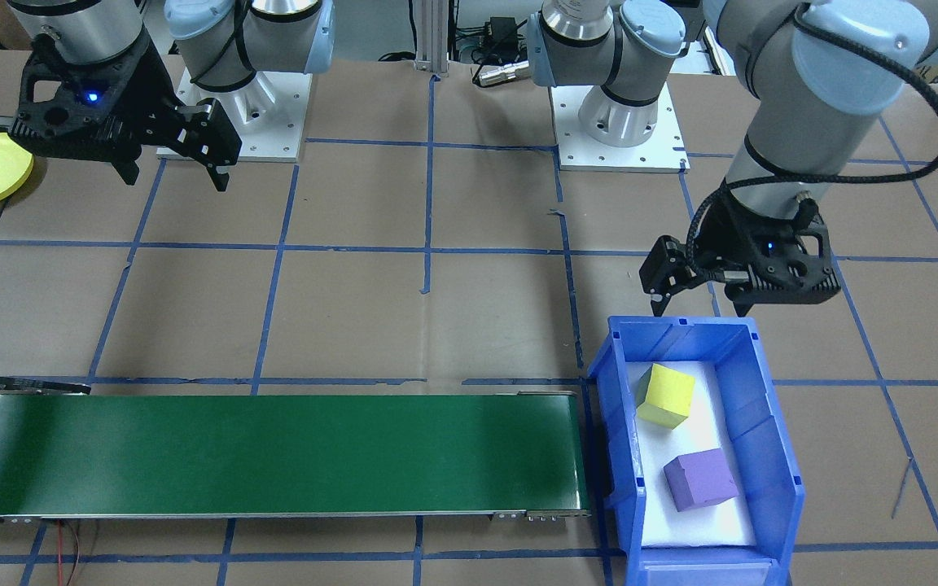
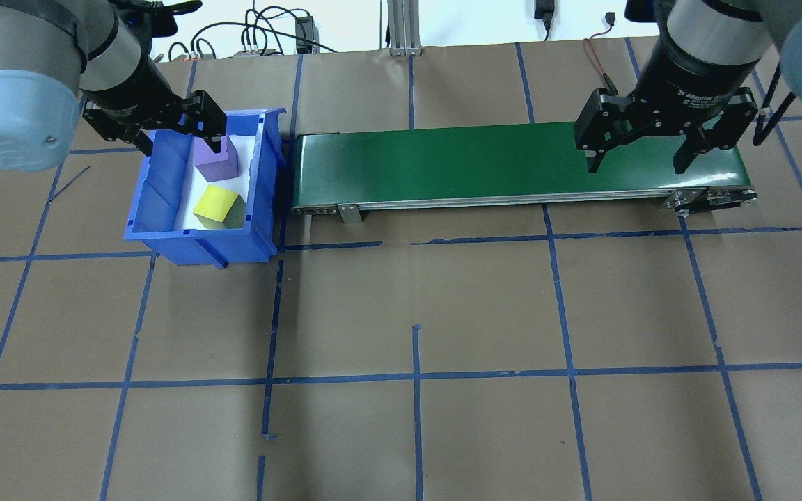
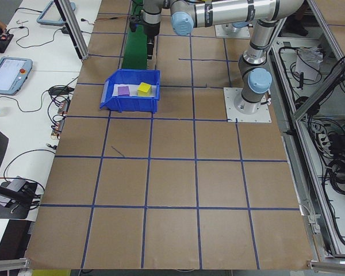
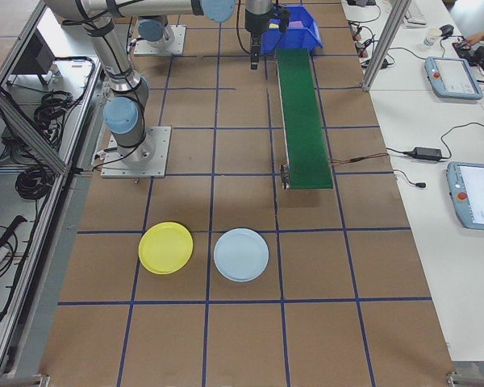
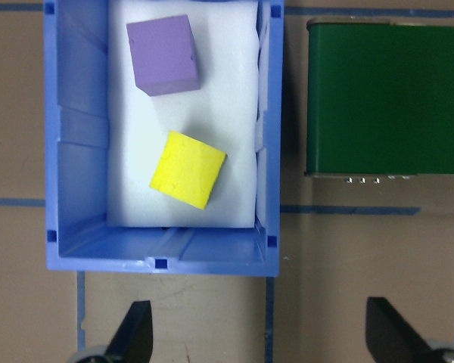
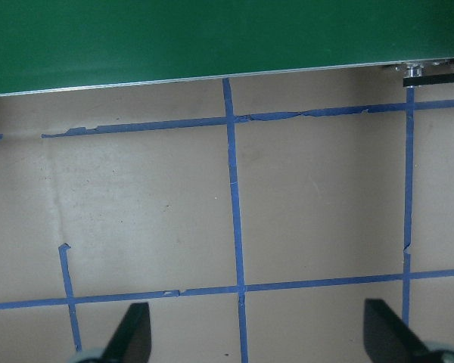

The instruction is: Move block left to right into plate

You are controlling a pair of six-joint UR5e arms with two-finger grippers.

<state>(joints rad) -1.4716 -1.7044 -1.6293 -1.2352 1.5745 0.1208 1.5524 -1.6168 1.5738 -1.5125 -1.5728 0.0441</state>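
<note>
Blocks: yellow block (image 5: pixel 188 169), purple block (image 5: pixel 163 54) in blue bin (image 5: pixel 68 189) | likely light, soft foam; pinch flat opposite sides | left gripper (image 1: pixel 701 303) wide, empty | right gripper (image 2: pixel 634 163) wide, empty

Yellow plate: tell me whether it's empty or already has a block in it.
Empty. The yellow plate shows a bare surface in the right-side view; the yellow block and purple block both lie in the blue bin.

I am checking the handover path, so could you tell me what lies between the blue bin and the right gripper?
The green conveyor belt lies between them, running from beside the blue bin past the right gripper. The belt is bare, as the overhead view shows.
</note>
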